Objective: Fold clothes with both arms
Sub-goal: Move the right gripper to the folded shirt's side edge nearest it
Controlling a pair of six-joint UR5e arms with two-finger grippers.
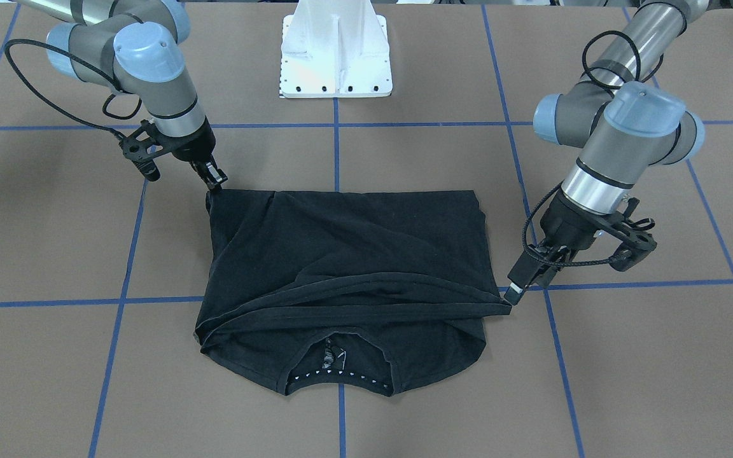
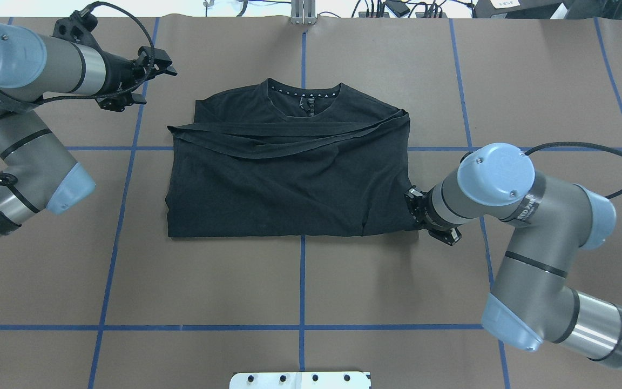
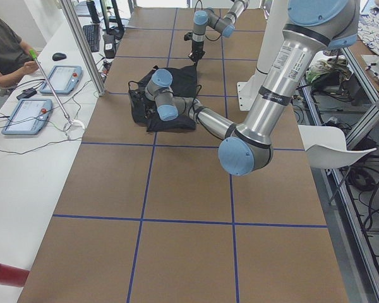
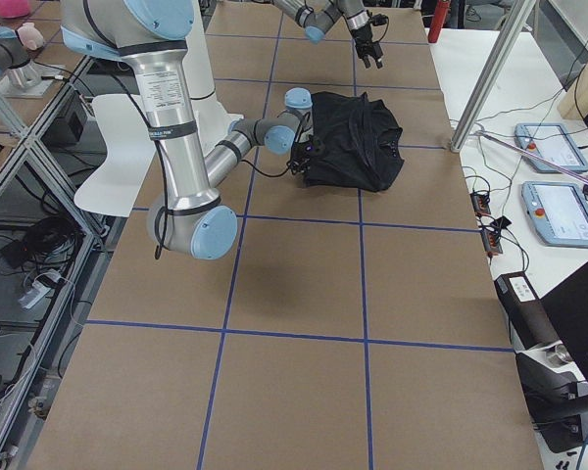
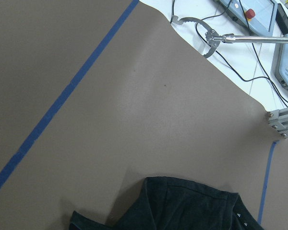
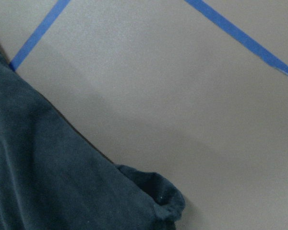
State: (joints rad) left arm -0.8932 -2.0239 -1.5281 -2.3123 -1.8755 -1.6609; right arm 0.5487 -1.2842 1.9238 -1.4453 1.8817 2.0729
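Currently, black T-shirt (image 2: 289,183) half-folded; left jaws, right jaws: grip unclear; collar label (image 2: 306,102) unreadable.

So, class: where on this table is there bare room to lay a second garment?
Bare: the table strip between the folded T-shirt and the white pedestal. Crowded: both ends of the shirt, where the left gripper and right gripper sit.

1. Under me lies a brown table (image 2: 208,281), ruled into large squares by blue tape lines (image 2: 302,292)
2. A white mounting pedestal (image 1: 336,57) stands at my edge of it
3. Along the far side runs a white bench (image 3: 25,183) with two teach pendants (image 3: 26,116), and a person (image 3: 3,53) sits there
4. An aluminium post (image 3: 82,44) rises beside the bench; my own white base (image 3: 331,148) stands off the table on my side
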